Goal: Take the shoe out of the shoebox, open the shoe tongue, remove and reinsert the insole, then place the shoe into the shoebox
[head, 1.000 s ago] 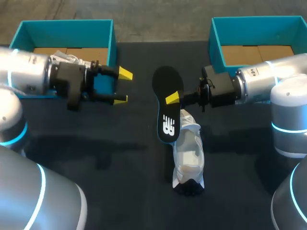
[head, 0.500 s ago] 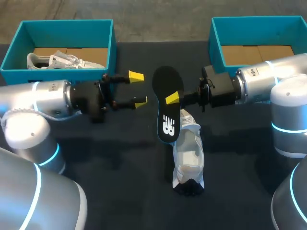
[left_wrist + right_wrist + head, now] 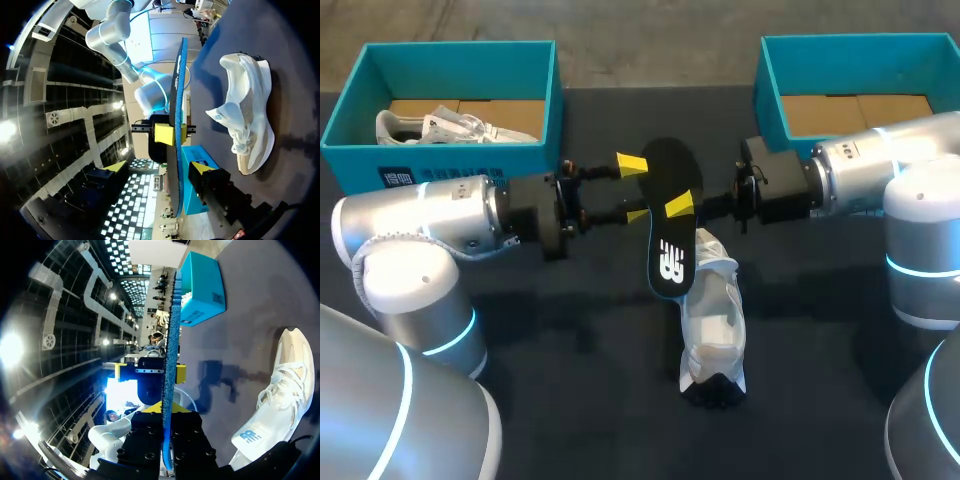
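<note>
The right gripper (image 3: 678, 206) is clenched on the insole (image 3: 670, 255), a thin black foam sheet with a blue edge, held flat above the table. The left gripper (image 3: 635, 188) is released, its yellow fingers spread to either side of the insole's rim. The white mesh shoe (image 3: 712, 320) lies on the dark table, just beneath the insole's lower end.
</note>
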`<state>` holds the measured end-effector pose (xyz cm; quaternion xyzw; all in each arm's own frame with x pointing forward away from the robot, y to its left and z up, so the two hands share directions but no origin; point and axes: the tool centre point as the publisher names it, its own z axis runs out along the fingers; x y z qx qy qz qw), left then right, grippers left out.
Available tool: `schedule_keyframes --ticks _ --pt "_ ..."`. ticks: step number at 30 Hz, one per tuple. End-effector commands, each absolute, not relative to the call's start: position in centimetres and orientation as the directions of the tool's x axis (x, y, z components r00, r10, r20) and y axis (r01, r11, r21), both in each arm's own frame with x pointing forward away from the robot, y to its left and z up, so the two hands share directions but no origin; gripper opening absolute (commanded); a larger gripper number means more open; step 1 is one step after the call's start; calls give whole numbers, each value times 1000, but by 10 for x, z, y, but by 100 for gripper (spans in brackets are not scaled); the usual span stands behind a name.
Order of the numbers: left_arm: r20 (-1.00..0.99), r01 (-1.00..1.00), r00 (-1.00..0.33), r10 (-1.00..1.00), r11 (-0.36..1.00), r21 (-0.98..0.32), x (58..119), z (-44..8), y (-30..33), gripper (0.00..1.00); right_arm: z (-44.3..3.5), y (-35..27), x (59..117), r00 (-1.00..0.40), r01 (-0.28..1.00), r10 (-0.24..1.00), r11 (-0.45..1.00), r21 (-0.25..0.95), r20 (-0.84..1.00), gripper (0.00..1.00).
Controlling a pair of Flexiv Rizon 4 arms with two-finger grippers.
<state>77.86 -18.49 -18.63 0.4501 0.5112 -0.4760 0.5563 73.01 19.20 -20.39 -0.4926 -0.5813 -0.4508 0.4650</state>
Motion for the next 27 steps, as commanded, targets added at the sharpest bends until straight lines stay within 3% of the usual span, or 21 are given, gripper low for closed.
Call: schedule_keyframes --ticks 1,13,27 --pt "-998 988 24 -60 151 15 780 -188 -193 73 -204 193 729 -82 992 158 107 65 984 0" --pt "-1000 987 6 -27 160 2 788 -197 -207 50 -204 193 729 -82 992 158 107 65 984 0" --pt "-1000 989 -8 -7 146 -9 791 -207 -217 43 -204 193 729 -82 992 158 107 65 984 0"
